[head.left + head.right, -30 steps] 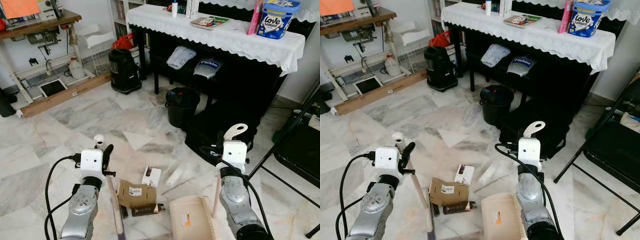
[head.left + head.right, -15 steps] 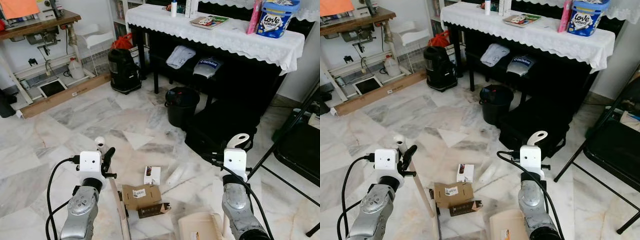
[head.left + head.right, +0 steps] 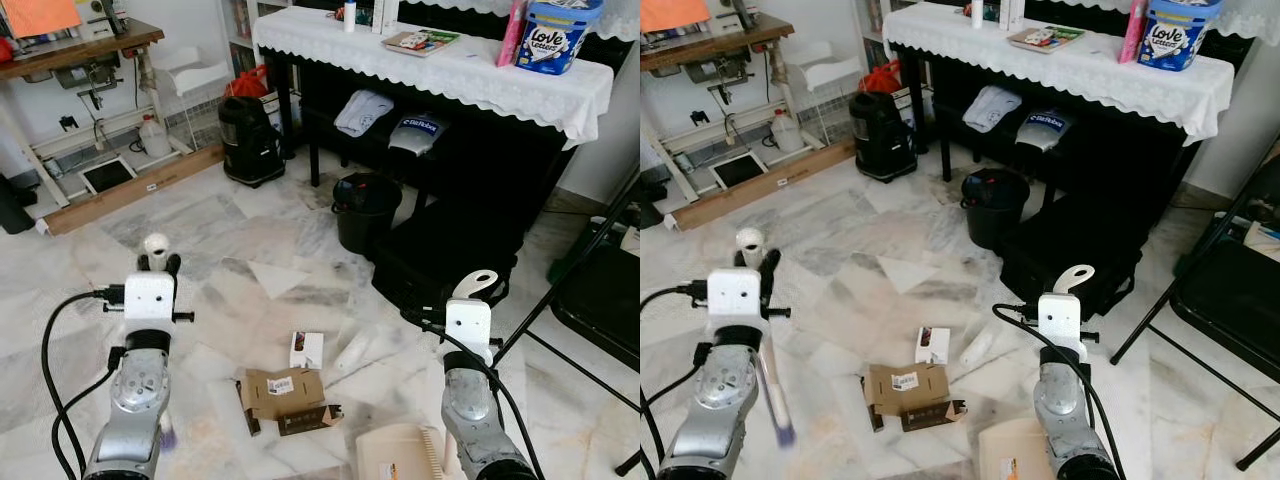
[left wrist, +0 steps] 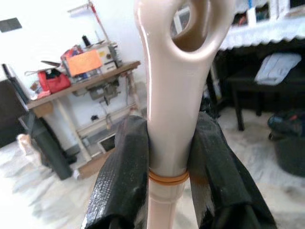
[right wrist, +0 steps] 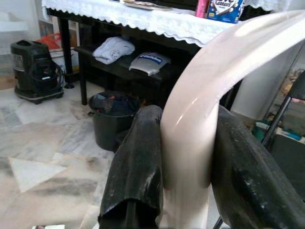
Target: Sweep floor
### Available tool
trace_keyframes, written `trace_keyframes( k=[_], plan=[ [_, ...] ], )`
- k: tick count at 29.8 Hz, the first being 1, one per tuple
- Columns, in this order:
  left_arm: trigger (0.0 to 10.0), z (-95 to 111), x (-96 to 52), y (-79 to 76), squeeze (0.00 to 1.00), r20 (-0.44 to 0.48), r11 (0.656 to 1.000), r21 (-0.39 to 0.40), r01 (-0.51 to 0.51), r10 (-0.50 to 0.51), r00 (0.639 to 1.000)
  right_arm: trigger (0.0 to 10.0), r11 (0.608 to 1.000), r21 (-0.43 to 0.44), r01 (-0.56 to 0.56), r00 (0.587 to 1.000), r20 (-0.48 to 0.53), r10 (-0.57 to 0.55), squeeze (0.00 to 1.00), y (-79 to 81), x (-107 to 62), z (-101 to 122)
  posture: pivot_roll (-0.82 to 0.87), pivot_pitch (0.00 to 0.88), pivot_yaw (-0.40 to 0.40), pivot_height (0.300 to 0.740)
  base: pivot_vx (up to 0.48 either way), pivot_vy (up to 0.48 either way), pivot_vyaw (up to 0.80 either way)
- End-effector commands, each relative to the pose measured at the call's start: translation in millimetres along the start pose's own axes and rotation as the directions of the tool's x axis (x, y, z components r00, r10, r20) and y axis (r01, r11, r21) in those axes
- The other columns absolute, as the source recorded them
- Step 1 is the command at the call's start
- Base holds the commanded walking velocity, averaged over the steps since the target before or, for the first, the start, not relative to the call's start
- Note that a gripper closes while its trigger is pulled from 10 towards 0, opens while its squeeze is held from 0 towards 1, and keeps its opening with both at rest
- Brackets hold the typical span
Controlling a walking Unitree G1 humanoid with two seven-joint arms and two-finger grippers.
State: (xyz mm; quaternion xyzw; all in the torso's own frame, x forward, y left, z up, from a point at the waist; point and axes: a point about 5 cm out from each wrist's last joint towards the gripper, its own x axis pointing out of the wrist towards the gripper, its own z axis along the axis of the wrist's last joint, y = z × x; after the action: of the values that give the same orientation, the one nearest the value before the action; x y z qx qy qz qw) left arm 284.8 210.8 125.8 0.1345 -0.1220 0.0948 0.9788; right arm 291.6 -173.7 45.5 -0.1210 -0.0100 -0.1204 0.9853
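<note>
- Left claw (image 3: 155, 262), clamped on the broom handle (image 4: 172, 124), is swinging outward, away from the cardboard scraps (image 3: 283, 393) on the floor (image 3: 250, 250).
- Right claw (image 3: 474, 292), gripping the dustpan handle (image 5: 200, 143), is holding the dustpan (image 3: 400, 455) low; litter is not yet swept in.

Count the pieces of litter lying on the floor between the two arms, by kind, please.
Boxes: 2 (brown box, white box)
Bottles: 0
Total: 2

Floor litter: one flattened cardboard box (image 3: 281, 388), one small white carton (image 3: 306, 350). Also one black bin (image 3: 364, 212), one black vacuum cleaner (image 3: 248, 142), one dustpan (image 3: 403, 453), one folding chair (image 3: 598, 300).
</note>
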Motion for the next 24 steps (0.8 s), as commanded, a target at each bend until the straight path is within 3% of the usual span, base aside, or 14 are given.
trace_keyframes(
  k=[1,5,11,14,19,24],
  plan=[
    [10.0,20.7,9.5,-9.9,0.00,0.075,0.992,-0.117,0.047,-0.038,0.996,10.0,1.000,0.005,-0.003,0.999,0.035,0.003,0.00,2.4,4.4,7.5,0.08,0.000,0.056,0.740,0.000,0.000,0.00],
    [10.0,31.6,15.3,-13.4,0.00,0.089,0.965,-0.252,0.073,-0.052,0.995,10.0,1.000,0.008,0.001,0.999,0.033,-0.001,0.00,1.8,4.0,6.7,0.08,0.000,0.054,0.740,0.000,0.000,0.00],
    [10.0,44.9,23.3,-14.4,0.00,0.119,0.941,-0.319,0.113,-0.078,0.990,10.0,1.000,0.006,-0.001,1.000,0.028,0.001,0.00,1.2,3.4,5.3,0.09,0.000,0.052,0.740,0.000,0.000,0.00],
    [10.0,41.5,22.8,-20.9,0.00,0.086,0.912,-0.374,0.168,-0.147,0.985,10.0,1.000,0.006,-0.001,1.000,0.027,0.001,0.00,1.1,4.0,5.3,0.09,0.000,0.052,0.740,0.000,0.000,0.00],
    [10.0,29.2,13.0,-32.1,0.00,0.031,0.885,-0.398,0.243,-0.252,0.967,10.0,1.000,0.007,0.002,1.000,0.029,-0.002,0.00,1.0,4.3,5.9,0.08,0.000,0.054,0.740,0.000,0.000,0.00],
    [10.0,23.3,8.2,-35.7,0.00,0.005,0.884,-0.392,0.254,-0.275,0.962,10.0,1.000,0.007,0.000,1.000,0.026,0.000,0.00,0.9,3.4,5.0,0.09,0.000,0.056,0.740,0.000,0.000,0.00]
  ],
)
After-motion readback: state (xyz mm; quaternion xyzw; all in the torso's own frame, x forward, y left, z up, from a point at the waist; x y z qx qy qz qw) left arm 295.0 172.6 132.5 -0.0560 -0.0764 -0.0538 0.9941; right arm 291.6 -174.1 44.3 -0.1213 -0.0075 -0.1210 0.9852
